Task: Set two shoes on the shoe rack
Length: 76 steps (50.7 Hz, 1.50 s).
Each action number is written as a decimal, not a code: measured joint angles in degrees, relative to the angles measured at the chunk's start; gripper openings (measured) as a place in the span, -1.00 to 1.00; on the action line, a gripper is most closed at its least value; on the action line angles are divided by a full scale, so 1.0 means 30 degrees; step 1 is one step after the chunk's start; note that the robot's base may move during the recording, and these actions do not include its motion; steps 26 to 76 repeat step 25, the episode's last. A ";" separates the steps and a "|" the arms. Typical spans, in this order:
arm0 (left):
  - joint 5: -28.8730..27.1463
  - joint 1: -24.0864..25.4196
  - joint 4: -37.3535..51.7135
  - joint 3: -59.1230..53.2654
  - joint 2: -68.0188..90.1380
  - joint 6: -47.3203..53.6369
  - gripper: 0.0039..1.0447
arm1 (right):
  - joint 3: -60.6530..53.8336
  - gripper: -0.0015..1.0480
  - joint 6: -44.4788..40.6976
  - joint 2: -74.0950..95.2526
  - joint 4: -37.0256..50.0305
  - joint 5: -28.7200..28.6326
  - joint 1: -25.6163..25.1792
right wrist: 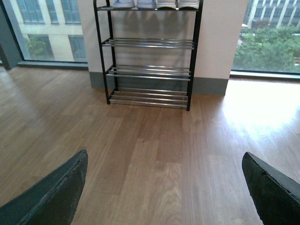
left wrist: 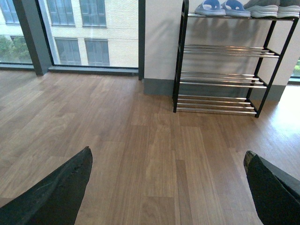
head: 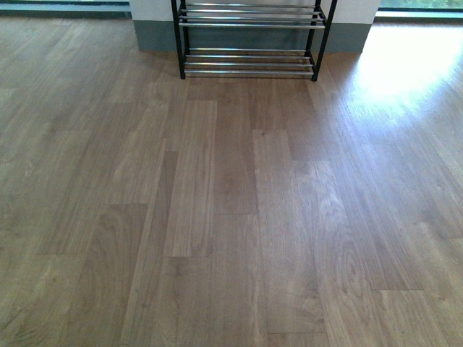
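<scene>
shoe rack point(head: 249, 36) standing at the far wall, both arms hanging back over bare wooden floor point(head: 231, 217).

the black-framed rack with chrome bars is standing against the pale wall point(right wrist: 220, 42) between two windows, far ahead of the robot and roughly centred in the front view, where only its two lowest tiers are showing. the wrist views are showing its top shelf carrying four shoes in a row: two blue-and-white slippers point(left wrist: 221, 7) on the left and two grey sneakers point(left wrist: 271, 8) on the right; the lower tiers are sitting bare. the left gripper point(left wrist: 166, 187) is showing its dark fingers point(left wrist: 56, 192) spread wide and released, gripping nothing. the right gripper point(right wrist: 164, 187) is likewise holding its fingers point(right wrist: 54, 194) wide apart over the floor, well short of the rack.
</scene>
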 joint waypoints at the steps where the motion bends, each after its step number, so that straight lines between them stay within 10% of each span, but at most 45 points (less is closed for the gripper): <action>1: 0.0000 0.0000 0.0000 0.0000 0.0000 0.0007 0.83 | 0.0000 0.82 0.0000 0.0007 0.0000 0.0000 0.0000; 76: 0.0000 0.0000 0.0000 0.0000 0.0000 0.0007 0.83 | 0.0000 0.82 0.0000 0.0007 0.0000 0.0000 0.0000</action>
